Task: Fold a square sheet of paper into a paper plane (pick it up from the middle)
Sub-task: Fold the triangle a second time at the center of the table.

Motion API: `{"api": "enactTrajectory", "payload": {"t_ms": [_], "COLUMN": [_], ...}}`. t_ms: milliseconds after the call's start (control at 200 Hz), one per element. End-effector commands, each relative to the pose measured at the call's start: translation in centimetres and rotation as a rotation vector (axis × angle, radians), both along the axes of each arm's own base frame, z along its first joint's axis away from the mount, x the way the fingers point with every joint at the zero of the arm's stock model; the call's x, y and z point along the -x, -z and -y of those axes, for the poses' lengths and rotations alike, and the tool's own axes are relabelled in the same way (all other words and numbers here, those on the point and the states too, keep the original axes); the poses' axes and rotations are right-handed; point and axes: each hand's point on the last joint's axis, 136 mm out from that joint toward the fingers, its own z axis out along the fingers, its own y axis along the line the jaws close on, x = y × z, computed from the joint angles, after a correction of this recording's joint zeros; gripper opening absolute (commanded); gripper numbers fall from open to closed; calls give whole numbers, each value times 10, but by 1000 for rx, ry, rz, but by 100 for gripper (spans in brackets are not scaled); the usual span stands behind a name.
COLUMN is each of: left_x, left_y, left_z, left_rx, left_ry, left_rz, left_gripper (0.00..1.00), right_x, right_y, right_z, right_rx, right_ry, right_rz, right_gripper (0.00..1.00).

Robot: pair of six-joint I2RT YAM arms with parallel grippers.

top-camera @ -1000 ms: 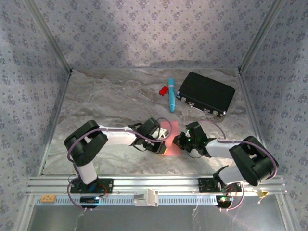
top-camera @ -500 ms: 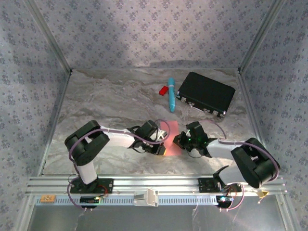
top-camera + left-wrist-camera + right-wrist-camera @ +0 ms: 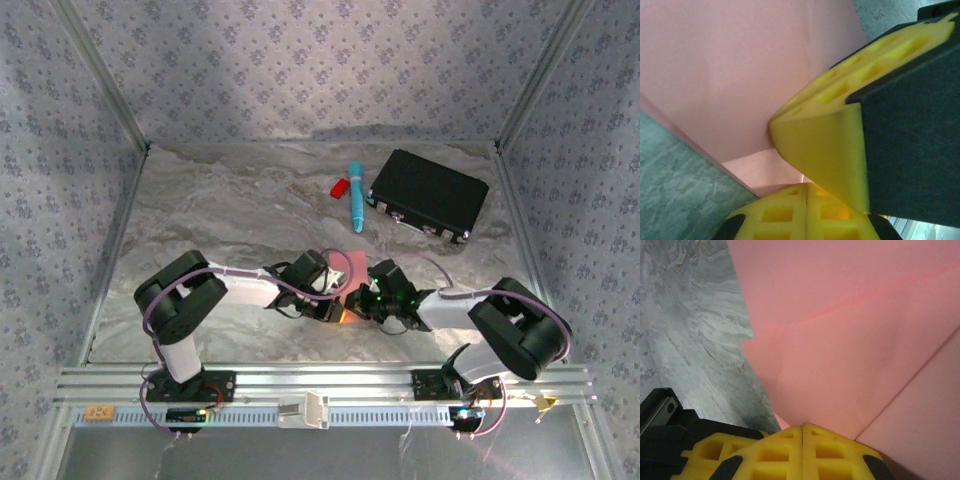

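Marbled grey tabletop (image 3: 200,220) held everything. Left gripper (image 3: 337,303) sat at 9 o'clock of right gripper (image 3: 365,300), both with jaws pressed closed, tips against the creased square sheet of paper (image 3: 353,268). Beyond, toward 12 o'clock, lay a blue pen (image 3: 356,195) and black case (image 3: 428,195).

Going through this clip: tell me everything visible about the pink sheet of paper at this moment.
The square sheet of paper is thin, matte and pink-red, with straight edges, sharp crease lines and overlapping folded layers. It lies on the marbled table, near its middle, between the two arms. The left tool and the right tool, both shut, have their yellow tips against it. Whether either pinches a layer cannot be told.
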Motion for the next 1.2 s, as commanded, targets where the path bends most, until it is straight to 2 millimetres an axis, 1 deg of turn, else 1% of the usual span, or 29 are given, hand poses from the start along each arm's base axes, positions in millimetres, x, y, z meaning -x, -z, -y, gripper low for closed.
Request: {"api": "enactTrajectory", "payload": {"t_ms": [0,245,340,425,530,645,745,919,999,1049,1119,1194], "left_x": [11,11,11,11,10,10,10,10,10,10,11,11], "left_y": [33,36,35,34,30,29,27,27,28,28,30,30], "left_z": [-26,-29,-29,-28,-25,-24,-23,-23,-23,-23,-24,-25], "left_rx": [-147,-161,-160,-155,-143,-141,-138,-140,-141,-139,-145,-147], "left_ry": [-26,-24,-21,-13,-7,-1,3,5,6,9,11,12], "left_rz": [-51,-51,-49,-49,-45,-42,-41,-40,-40,-38,-40,-41], "left_gripper": [0,0,0,0,0,0,0,0,0,0,0,0], "right_x": [6,-4,-11,-18,-24,-30,-30,-28,-30,-33,-39,-49], "right_y": [26,23,19,10,-4,-23,-30,-28,-22,-17,-5,0], "right_z": [19,35,41,43,40,29,22,11,9,11,20,29], "right_rx": [75,80,71,57,44,7,-3,-20,-8,8,34,42], "right_ry": [57,98,114,116,102,71,46,13,-1,6,35,73], "right_rz": [-67,-59,-49,-30,3,52,67,60,47,37,10,14], "right_gripper": [0,0,0,0,0,0,0,0,0,0,0,0]}}
